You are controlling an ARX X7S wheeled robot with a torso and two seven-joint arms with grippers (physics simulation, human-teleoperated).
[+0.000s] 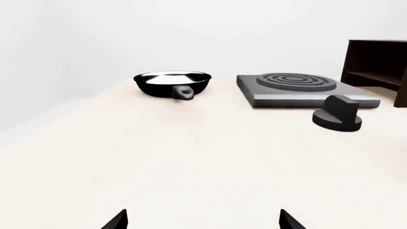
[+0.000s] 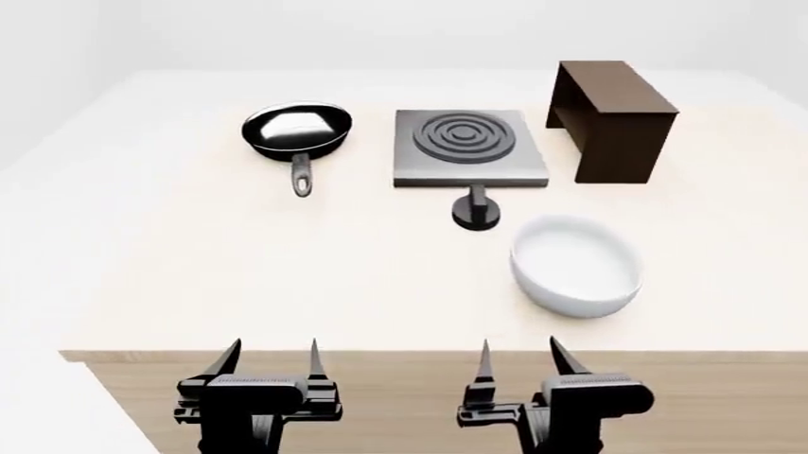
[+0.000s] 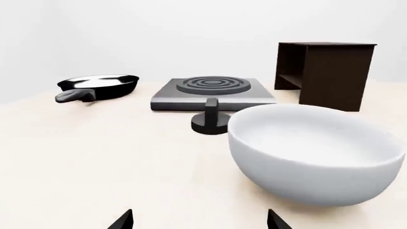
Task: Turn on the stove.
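None of task done: knob [image 2: 476,210] untouched at stove [image 2: 470,148] near edge. Left gripper [image 2: 269,364] and right gripper [image 2: 518,362] both spread, empty, at table's [image 2: 151,265] near edge, well apart from knob. Reach, grip, turn all left.

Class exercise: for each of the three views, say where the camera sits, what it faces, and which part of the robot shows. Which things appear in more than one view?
Head view: high, looking down over the table; both open grippers, left and right, show.
Left wrist view: low, facing frying pan, stove and knob; fingertips show.
Right wrist view: low behind the white bowl; fingertips show.
Shared: pan, stove, knob and shelf.
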